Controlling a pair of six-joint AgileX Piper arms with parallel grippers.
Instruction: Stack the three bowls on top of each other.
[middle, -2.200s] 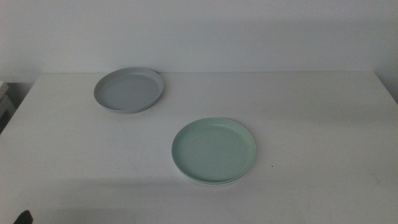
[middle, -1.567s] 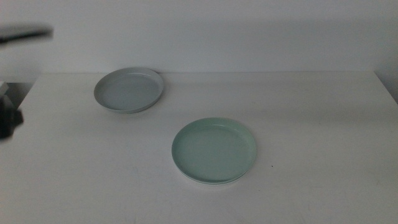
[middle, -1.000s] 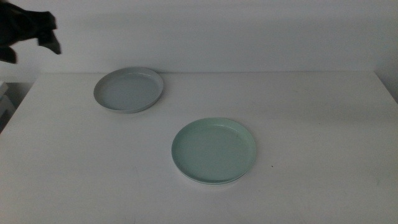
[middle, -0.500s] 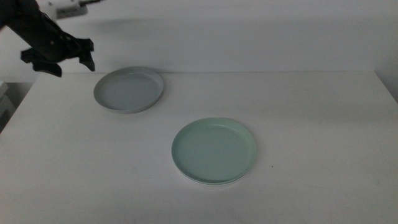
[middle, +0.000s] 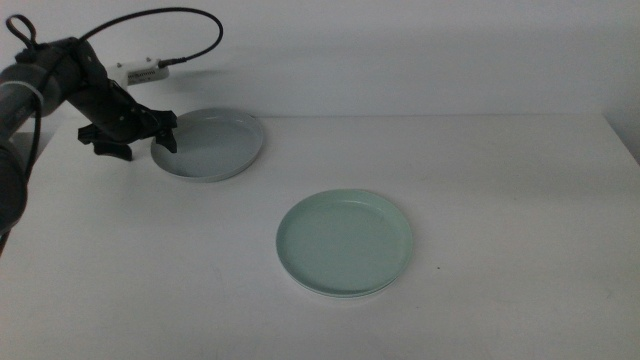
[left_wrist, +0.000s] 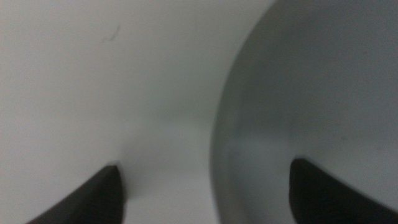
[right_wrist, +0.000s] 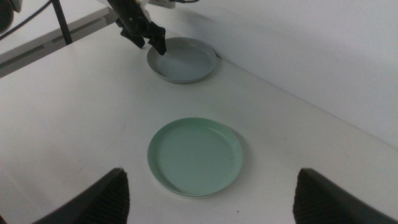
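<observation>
Though cropped hard in the left wrist view, shows there as a broad blurred curve: light grey bowl (left_wrist: 311, 93), only part of its low rim and inner floor in frame. Sits whole in the middle view (middle: 208, 144), shallow, round and upright, toward the far left of the white desk (middle: 500, 200). Lies well apart from the mint green bowl (middle: 344, 241), which rests nearer the desk's middle, same size, same low rim. Under the mint one, shows only a thin pale edge at the near side, taken as the white bowl (middle: 335, 294); hard to make out more than that sliver. Reaching in from the left with the arm slanting down and a dark cable (middle: 180, 20) looping above it: left end effector (middle: 137, 147), at the grey bowl's left rim. Spread wide, holding nothing; one jaw over bare desk just outside the rim, the other over the bowl's inside, so straddling the rim (left_wrist: 205, 165). Cannot tell whether either jaw touches plastic or desk. Seen also from the right wrist view as a dark shape at the grey bowl's edge (right_wrist: 182, 59). Out of the middle view altogether: right end effector (right_wrist: 211, 171), raised well above the desk, jaws far apart and empty, looking down past the mint bowl (right_wrist: 194, 157).
</observation>
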